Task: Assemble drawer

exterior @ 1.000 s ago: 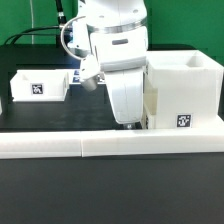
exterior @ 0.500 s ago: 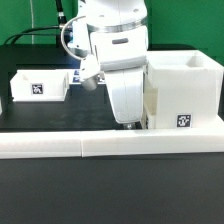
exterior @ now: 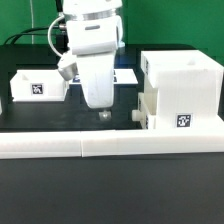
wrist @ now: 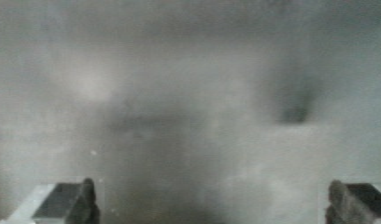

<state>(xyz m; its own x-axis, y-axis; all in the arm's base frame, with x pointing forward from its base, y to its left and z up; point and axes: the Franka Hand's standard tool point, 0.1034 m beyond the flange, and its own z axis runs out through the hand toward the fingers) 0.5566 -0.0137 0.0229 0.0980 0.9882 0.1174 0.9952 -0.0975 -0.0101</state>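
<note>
A black table (exterior: 40, 190) is seen, edged at the front by low white bars (exterior: 60, 146). Behind it the backdrop is green, and a black cable (exterior: 35, 30) is strung across the back. No writing can be read; only black-and-white square tags are shown, one low on the housing (exterior: 190, 85), one on the tray (exterior: 45, 85) and more on a white card lying behind the arm. The housing is stood at the exterior view's right, just behind the bars. A second tray (exterior: 148, 108) with a knob (exterior: 135, 115) is set at its lower side, toward the exterior view's left; how far in it sits cannot be told. The first tray is placed well apart, at the exterior view's left. The arm (exterior: 92, 40) is held upright between them, with the gripper (exterior: 100, 113) pointed down low over the table. In the blurred wrist view the fingers (wrist: 62, 200) are seen spread apart, with nothing clamped
</note>
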